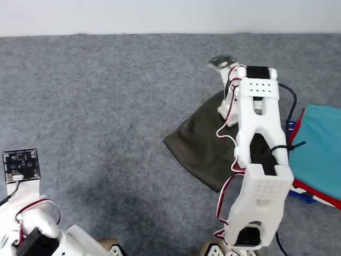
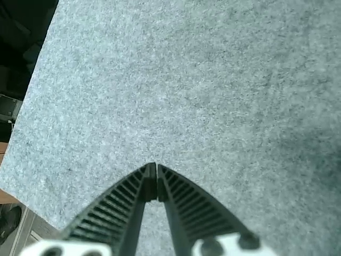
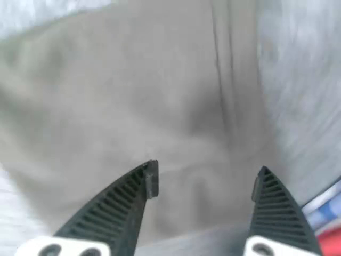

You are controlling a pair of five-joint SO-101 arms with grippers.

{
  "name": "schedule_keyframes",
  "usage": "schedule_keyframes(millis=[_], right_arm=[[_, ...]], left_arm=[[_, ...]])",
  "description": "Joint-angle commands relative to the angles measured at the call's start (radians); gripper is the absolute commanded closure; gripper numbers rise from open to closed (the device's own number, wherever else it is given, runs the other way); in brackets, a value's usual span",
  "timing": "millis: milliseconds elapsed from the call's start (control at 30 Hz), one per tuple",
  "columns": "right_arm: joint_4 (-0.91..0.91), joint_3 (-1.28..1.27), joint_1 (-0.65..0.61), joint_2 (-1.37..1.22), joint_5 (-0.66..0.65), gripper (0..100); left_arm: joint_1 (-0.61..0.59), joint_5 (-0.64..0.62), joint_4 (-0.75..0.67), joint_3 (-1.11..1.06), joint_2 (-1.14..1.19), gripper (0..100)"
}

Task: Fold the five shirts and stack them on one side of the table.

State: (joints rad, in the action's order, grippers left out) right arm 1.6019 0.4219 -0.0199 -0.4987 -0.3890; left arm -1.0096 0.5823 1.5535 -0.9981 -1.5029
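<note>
Grey felt-covered table (image 1: 106, 106) fills most of the overhead shot, with a strip of white wall (image 1: 160, 16) along the far edge. On the right half there's an olive shirt (image 1: 205, 144) lying flat, partly hidden under the right arm (image 1: 258, 144), with one corner pointing toward the middle of the table. The right gripper (image 3: 205, 184) hangs just above that olive cloth with its two fingers well apart and nothing between them.

Just beside the olive shirt, at the right edge of the table, a teal shirt (image 1: 322, 149) sits on top of a red layer (image 1: 317, 192) and a blue layer (image 1: 299, 196) that peek out underneath. Can't tell how many pieces are in that pile.

The left arm (image 1: 32, 224) is tucked in the near-left corner, well apart from all the clothes. The left gripper (image 2: 156, 184) has its fingertips pressed together on nothing, over bare felt near the table's edge.
</note>
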Motion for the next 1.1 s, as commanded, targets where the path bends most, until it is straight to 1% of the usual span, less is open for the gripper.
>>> schedule_keyframes(millis=[0, 67, 167, 300, 400, 467, 567, 633, 667, 867, 1067], right_arm=[[0.130, 0.032, -0.039, 0.074, 0.379, 71.6], [0.188, 0.032, -0.061, 0.074, 0.499, 71.5], [0.194, 0.028, -0.071, 0.081, 0.654, 71.5], [0.194, 0.000, -0.113, 0.150, 0.758, 71.4], [0.194, -0.084, -0.159, 0.268, 0.827, 71.2], [0.194, -0.155, -0.189, 0.372, 0.876, 67.2], [0.188, -0.270, -0.240, 0.504, 0.959, 53.6], [0.142, -0.339, -0.252, 0.550, 1.008, 44.9], [0.107, -0.371, -0.251, 0.559, 1.031, 42.5], [-0.179, -0.578, -0.206, 0.527, 1.125, 41.8], [-0.493, -0.729, -0.177, 0.449, 1.138, 41.8]], left_arm=[[-0.002, 0.011, 0.008, 0.004, -0.005, 98], [-0.002, 0.011, 0.008, 0.004, -0.005, 98], [-0.002, 0.011, 0.008, 0.004, -0.003, 98], [0.000, 0.011, 0.006, 0.004, -0.002, 98], [0.000, 0.011, 0.005, 0.004, -0.002, 98], [0.000, 0.011, 0.003, 0.004, -0.002, 98], [0.000, 0.011, 0.002, 0.007, -0.002, 98], [0.000, 0.011, 0.003, 0.007, -0.002, 98], [0.000, 0.011, 0.005, 0.007, -0.002, 98], [0.000, 0.012, 0.006, 0.004, -0.002, 98], [0.000, 0.012, 0.008, 0.004, -0.002, 98]])
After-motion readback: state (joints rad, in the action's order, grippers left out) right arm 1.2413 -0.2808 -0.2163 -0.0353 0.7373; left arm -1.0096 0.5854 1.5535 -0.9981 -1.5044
